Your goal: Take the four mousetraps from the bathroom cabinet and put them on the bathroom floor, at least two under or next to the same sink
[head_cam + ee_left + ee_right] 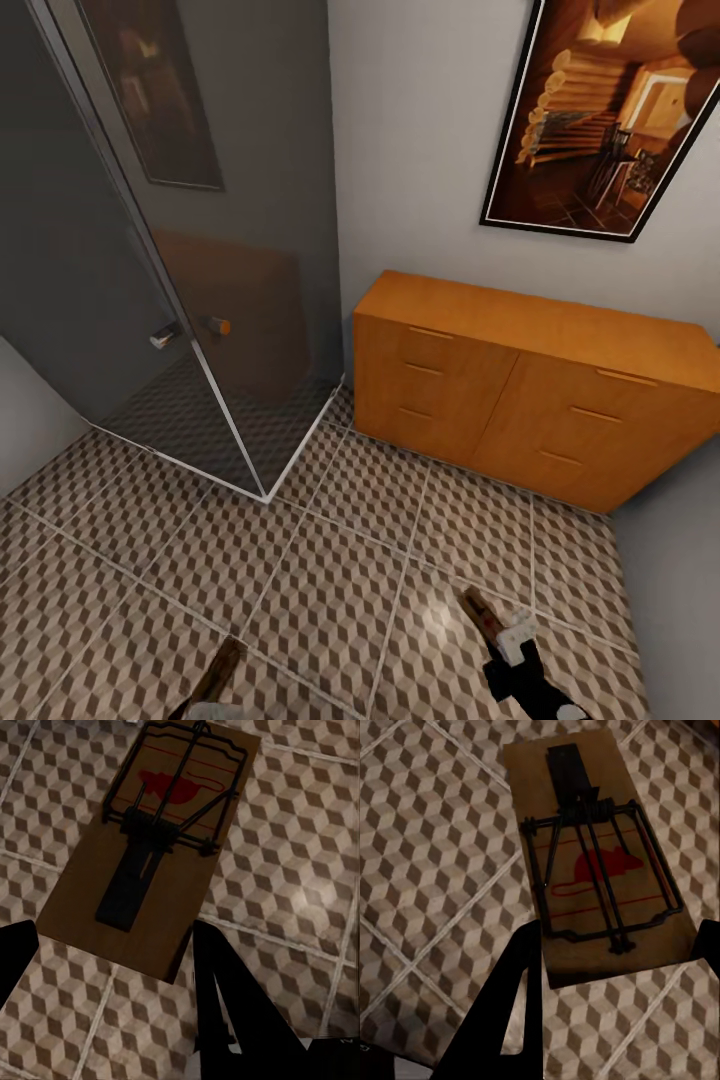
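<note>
Brown wood showed between both pairs of dark fingers: the left gripper [112, 952] gripped one mousetrap [150, 847] by its short end, its long axis running straight out from the fingers, and the right gripper [619, 945] held a second mousetrap [592, 847] likewise. Both hung over the bathroom floor [330, 560], well short of the closed cabinet [520, 385], right nearer it.

Left gripper [112, 960] and right gripper [619, 952] each clamped on a mousetrap, low in the head frame.
</note>
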Controlling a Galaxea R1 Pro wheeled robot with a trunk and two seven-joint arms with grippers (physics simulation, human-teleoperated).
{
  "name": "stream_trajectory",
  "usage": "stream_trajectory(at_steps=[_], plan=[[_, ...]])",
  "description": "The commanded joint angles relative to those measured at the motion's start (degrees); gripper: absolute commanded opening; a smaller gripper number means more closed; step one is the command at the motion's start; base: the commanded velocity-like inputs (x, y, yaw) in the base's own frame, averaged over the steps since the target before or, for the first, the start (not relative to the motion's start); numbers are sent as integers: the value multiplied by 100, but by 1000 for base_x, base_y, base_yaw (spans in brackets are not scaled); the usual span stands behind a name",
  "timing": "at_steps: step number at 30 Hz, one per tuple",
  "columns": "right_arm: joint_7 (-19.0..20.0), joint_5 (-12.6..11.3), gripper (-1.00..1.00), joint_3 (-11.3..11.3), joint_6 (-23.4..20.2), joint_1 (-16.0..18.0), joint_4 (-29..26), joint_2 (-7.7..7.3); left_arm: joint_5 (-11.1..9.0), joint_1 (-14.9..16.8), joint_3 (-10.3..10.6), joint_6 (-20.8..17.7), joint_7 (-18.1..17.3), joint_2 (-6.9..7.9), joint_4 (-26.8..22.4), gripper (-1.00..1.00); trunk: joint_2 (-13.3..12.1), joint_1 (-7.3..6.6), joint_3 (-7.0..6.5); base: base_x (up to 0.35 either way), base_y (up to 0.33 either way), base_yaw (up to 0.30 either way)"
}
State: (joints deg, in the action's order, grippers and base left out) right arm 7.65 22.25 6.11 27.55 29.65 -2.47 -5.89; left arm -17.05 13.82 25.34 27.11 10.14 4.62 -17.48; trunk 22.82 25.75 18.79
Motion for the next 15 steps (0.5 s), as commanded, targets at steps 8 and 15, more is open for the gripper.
stream_trajectory(at_steps=[8, 15], plan=[[-272, -1232, -100, 40, 155, -393, 9, 8, -20, 485, -532, -858, 59, -71, -312, -100, 10, 3, 9, 0, 0, 0], [-336, -1353, -100, 39, 232, -471, 14, 9, 4, 516, -519, 527, 35, -36, 260, -100, 10, 3, 9, 0, 0, 0]])
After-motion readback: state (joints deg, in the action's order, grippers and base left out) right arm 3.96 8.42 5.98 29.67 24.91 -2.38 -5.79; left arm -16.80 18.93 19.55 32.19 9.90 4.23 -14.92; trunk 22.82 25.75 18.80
